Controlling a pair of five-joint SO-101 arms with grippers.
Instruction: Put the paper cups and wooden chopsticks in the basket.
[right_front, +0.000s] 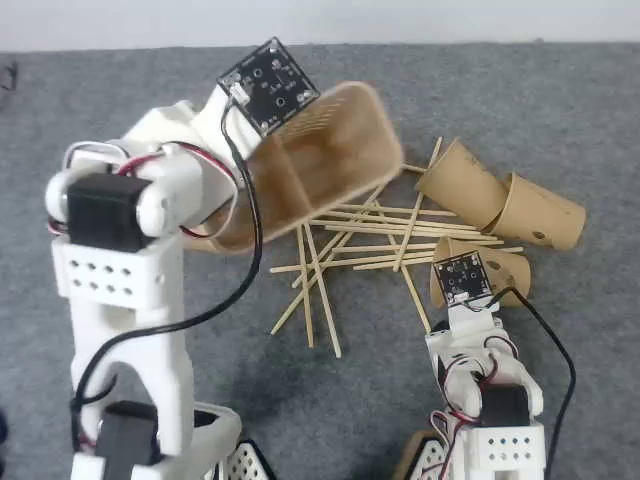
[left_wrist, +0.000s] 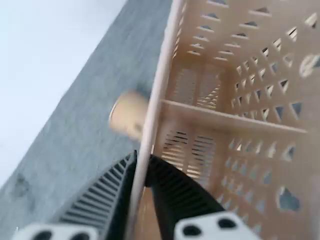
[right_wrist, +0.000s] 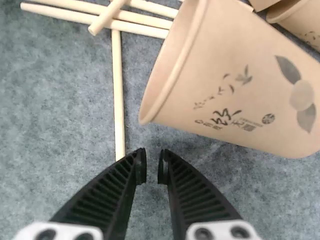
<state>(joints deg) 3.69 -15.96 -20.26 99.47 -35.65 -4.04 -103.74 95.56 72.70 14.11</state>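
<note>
Three paper cups (right_front: 540, 212) lie on their sides beside scattered wooden chopsticks (right_front: 340, 245), the left gripper (left_wrist: 143, 162) clamping the rim of the tilted basket (right_front: 330, 150) and the right gripper (right_wrist: 152, 165), slightly open and empty, poised just beside the rim of the nearest cup (right_wrist: 235, 85).

Beige basket (left_wrist: 260, 75) with triangular cut-outs, brown cups (right_wrist: 235, 85) with grey leaf print, pale chopsticks (right_front: 390, 215), mottled grey carpet (right_wrist: 50, 100)
</note>
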